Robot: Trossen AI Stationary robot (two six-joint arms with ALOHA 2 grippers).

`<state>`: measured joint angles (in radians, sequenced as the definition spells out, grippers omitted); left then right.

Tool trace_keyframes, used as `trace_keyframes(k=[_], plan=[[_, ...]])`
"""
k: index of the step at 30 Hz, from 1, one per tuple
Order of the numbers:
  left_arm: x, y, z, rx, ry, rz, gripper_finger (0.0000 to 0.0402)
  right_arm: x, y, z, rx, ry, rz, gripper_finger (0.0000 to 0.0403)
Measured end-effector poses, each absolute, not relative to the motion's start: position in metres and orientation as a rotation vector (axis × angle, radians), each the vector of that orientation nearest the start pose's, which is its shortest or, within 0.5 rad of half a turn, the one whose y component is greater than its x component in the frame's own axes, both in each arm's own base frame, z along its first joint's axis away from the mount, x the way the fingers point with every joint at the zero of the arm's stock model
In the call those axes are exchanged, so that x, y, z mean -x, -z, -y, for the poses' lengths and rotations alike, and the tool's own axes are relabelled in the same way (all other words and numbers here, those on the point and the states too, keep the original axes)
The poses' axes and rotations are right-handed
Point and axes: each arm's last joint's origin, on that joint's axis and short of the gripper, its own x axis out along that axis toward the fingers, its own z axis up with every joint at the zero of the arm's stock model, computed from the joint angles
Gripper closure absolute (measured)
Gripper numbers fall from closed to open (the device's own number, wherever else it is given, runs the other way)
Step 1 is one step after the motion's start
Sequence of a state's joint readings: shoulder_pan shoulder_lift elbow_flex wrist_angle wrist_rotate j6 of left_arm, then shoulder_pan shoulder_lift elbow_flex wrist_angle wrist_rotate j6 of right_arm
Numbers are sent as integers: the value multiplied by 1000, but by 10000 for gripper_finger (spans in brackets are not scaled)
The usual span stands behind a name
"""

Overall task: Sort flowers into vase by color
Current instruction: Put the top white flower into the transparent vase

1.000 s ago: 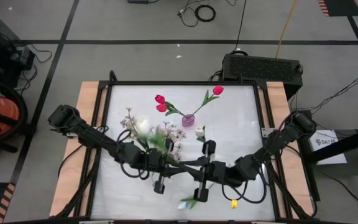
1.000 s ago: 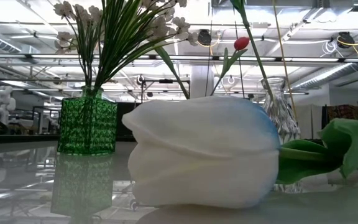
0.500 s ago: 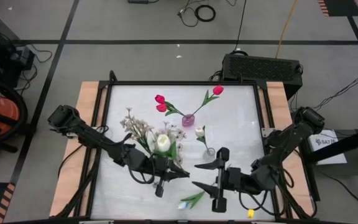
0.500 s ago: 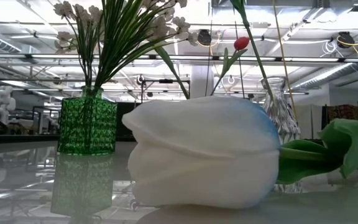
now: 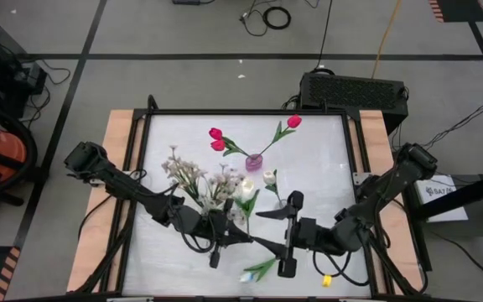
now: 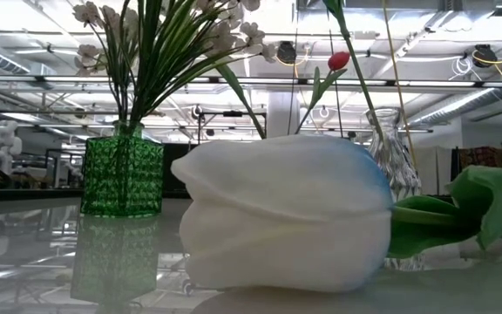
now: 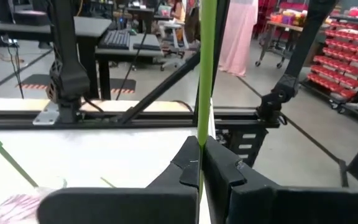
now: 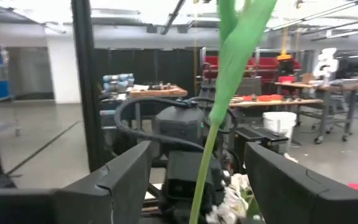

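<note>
Left pincer point(image 7: 201, 163), clenched on a white tulip point(image 5: 246, 190), carried it beside the cream sprays point(image 5: 193, 174).

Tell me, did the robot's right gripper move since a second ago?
Yes. In the high view the right gripper has shifted slightly to the right, fingers open.

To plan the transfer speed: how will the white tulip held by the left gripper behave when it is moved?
The white tulip will probably sway, because the left gripper pinches its long thin stem far from the head. The stem runs straight above the grip, so it is likely fairly stiff rather than floppy. It also seems light.
</note>
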<state>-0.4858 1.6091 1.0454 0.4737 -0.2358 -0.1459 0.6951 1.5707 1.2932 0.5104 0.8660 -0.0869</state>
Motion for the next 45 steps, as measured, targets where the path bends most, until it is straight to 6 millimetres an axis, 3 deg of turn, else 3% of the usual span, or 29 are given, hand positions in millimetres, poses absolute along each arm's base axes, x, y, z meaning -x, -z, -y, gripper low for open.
trace_keyframes(k=[5,12,17,21,28,30,37,42,45], plan=[[-326,-278,164,114,240,-112,397,-293,-389,-207,-102,127,135,154],[-325,-276,165,107,242,-125,398,-301,-384,-198,-123,164,97,154],[-325,-276,165,104,241,-124,398,-307,-383,-190,-134,114,92,178],[-326,-274,163,97,225,-140,397,-311,-383,-185,-135,140,91,229],[-326,-274,162,94,186,-140,378,-308,-383,-189,-135,130,90,384],[-326,-274,163,100,187,-138,370,-307,-383,-191,-136,130,89,391],[-321,-277,169,104,205,-123,286,-288,-389,-203,-125,168,82,399],[-315,-290,177,81,234,-23,205,-254,-405,-213,-137,189,81,401],[-308,-306,180,67,252,77,180,-231,-410,-217,-117,250,54,401]])
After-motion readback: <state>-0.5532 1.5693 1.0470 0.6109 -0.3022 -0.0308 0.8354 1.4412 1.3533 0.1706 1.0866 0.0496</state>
